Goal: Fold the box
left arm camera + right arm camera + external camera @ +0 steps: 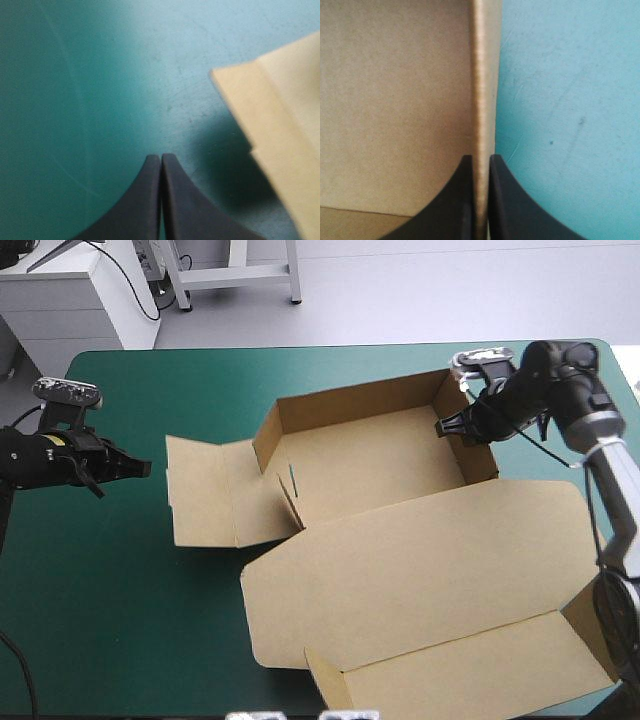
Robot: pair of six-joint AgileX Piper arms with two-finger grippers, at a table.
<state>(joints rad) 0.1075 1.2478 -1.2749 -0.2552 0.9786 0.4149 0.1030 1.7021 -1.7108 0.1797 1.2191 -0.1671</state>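
Right gripper [450,427] clamps the right wall [486,462] of the box [380,480] toward the table's [120,620] far-right corner (light, stiff board, probably best gripped at wall edges); left gripper [140,468], pressed together, hovers near the left edge

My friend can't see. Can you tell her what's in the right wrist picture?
The right gripper pinches an upright wall of the brown box between its two black fingers. On one side of the wall is the box's inside; on the other, the teal-green cover.
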